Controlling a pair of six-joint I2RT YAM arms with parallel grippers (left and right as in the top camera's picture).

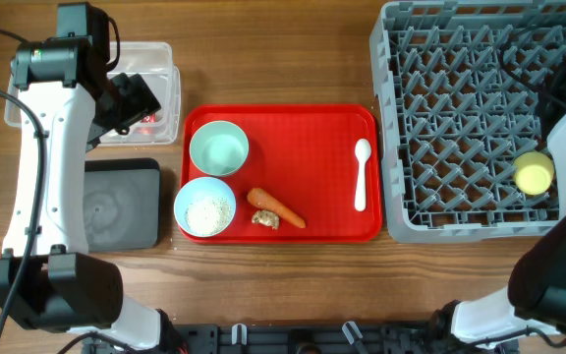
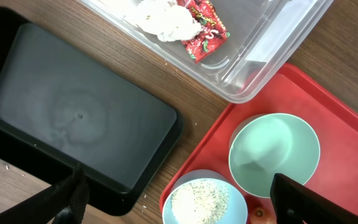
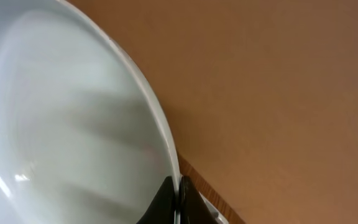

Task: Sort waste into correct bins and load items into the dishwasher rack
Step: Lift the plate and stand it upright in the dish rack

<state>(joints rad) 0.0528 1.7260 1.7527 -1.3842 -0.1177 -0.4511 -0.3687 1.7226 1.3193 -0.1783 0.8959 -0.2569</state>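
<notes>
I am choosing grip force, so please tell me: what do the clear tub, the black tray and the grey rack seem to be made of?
Clear tub: probably thin glossy plastic; see-through, with bright highlights.
Black tray: likely matte moulded plastic; dull sheen, a faint round mould mark.
Grey rack: apparently rigid matte plastic; moulded grid of pegs, no shine.
</notes>
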